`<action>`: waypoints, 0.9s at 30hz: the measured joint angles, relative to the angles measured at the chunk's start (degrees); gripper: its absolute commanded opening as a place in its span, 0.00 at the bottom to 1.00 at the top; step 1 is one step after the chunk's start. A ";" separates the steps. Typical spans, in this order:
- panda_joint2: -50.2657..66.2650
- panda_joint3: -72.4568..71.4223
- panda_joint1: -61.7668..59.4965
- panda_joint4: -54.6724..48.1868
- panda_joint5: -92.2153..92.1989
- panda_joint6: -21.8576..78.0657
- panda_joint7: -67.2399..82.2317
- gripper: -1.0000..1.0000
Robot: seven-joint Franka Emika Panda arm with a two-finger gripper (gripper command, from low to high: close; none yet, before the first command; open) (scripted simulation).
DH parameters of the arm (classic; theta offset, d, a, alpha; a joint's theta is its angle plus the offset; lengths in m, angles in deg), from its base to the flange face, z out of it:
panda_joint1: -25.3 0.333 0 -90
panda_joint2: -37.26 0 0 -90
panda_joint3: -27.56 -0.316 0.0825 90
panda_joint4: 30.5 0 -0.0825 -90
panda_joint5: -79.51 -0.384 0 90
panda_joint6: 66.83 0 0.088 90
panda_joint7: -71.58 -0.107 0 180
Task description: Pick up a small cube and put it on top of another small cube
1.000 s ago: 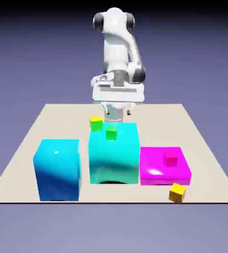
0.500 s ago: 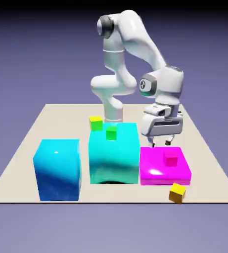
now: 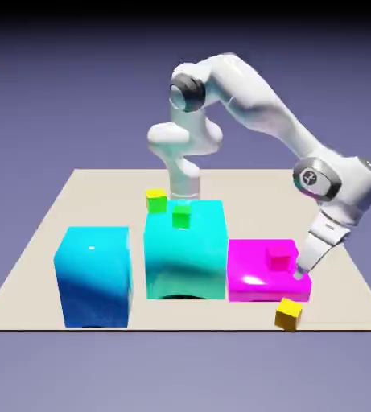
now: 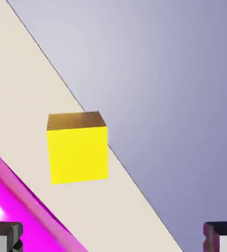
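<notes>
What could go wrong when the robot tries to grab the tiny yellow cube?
1. The tiny orange-yellow cube sits near the beige table's front edge; a nudge might push it off.
2. The gripper, jaws open, hangs close beside the wide flat magenta block, so it could bump that on the way down.
3. A bump might also shift the tiny magenta-pink cube resting on that block, the stacking target.

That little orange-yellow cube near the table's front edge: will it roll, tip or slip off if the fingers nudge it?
The orange-yellow cube has flat faces and sharp edges, so it should slide rather than roll. It looks squat and small, so probably light and easily pushed. It sits close to the table's front edge, so a nudge outward could drop it.
</notes>
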 measured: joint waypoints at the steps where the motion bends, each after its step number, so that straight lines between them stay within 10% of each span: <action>1: 2.08 -1.10 0.10 -1.97 1.17 2.12 0.02 0.50; 17: 35.21 -18.59 1.73 -33.48 19.82 35.94 0.34 0.50; 23: 36.19 -17.72 -4.27 -23.11 21.17 29.45 -3.30 0.50; 24: 36.24 -17.67 -4.60 -22.55 21.24 29.10 -3.49 0.00; 27: 36.05 -17.84 -3.40 -24.62 20.89 30.40 -2.80 0.00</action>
